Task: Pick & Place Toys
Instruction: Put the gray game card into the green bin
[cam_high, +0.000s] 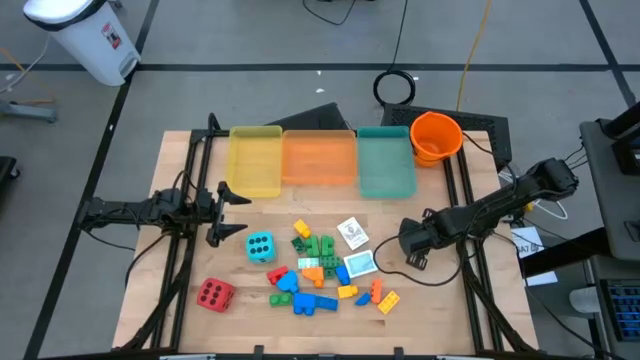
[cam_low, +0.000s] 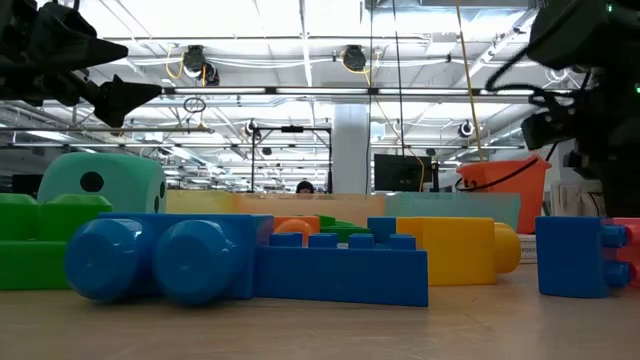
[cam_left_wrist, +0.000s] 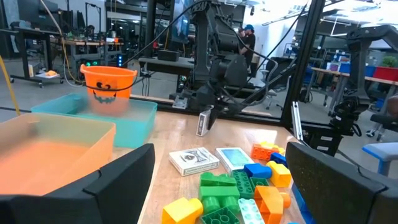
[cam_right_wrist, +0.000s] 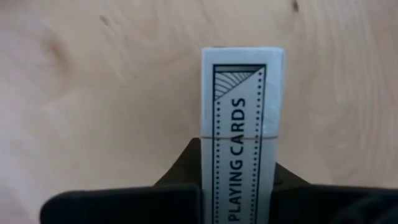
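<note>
Seemingly bare yellow tray (cam_high: 255, 160), orange tray (cam_high: 319, 158), teal tray (cam_high: 386, 163)

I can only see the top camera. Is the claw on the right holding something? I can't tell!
Observer: Yes. The right gripper is shut on a pack of playing cards, held on edge.
Operator: Is it up in the air?
Observer: It looks so. In the left wrist view the pack hangs above the table, beside the other toys.
Operator: Is there a picture on the bucket?
Observer: Yes, the orange bucket has a black pumpkin face on its side.
</note>
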